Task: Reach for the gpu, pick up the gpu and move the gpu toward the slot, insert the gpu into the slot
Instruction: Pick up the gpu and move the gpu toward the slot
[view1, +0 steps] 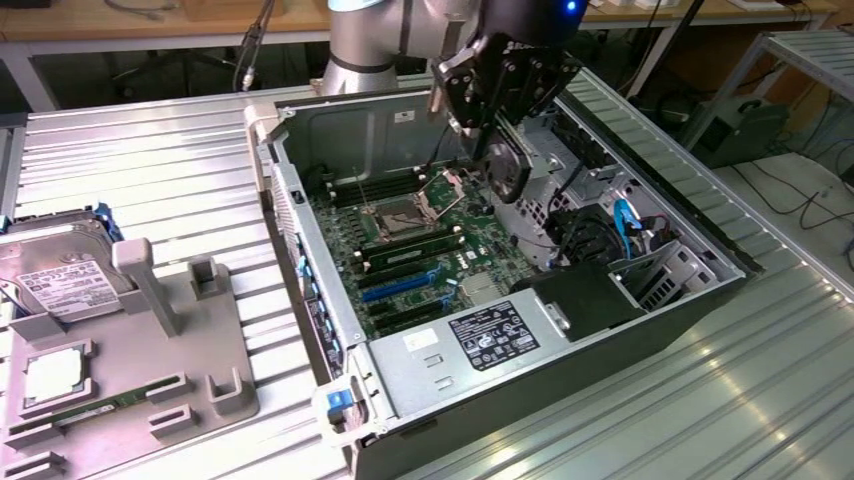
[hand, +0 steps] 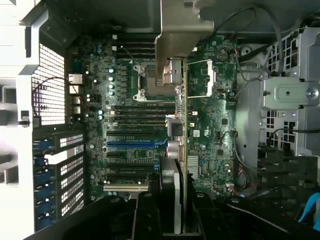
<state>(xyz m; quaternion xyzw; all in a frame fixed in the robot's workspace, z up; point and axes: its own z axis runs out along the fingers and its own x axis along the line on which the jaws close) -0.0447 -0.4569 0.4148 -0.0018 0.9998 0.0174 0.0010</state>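
Gripper (view1: 497, 118) clenched on the gpu (view1: 509, 168): it grasps the card by its upper edge, so the card hangs on edge beneath the fingers. That puts it in the upper middle of the exterior frame, within the open computer case (view1: 694, 300). In the wrist view the gripper (hand: 172, 212) looks down along the gpu (hand: 183, 130), which shows edge-on as a thin strip crossing the motherboard (hand: 215, 125), with its silver metal bracket (hand: 173, 42) at the far end.

Reaching and picking up look done, and the carry toward the slot seems well along. Insertion is not yet done. The card appears to hang clear above the board, near the CPU socket (view1: 400, 215). The blue expansion slot (view1: 400, 288) lies lower in the exterior frame and toward the exterior view's left, well apart from the card's lower edge. Whether that blue one is the intended slot I cannot tell.
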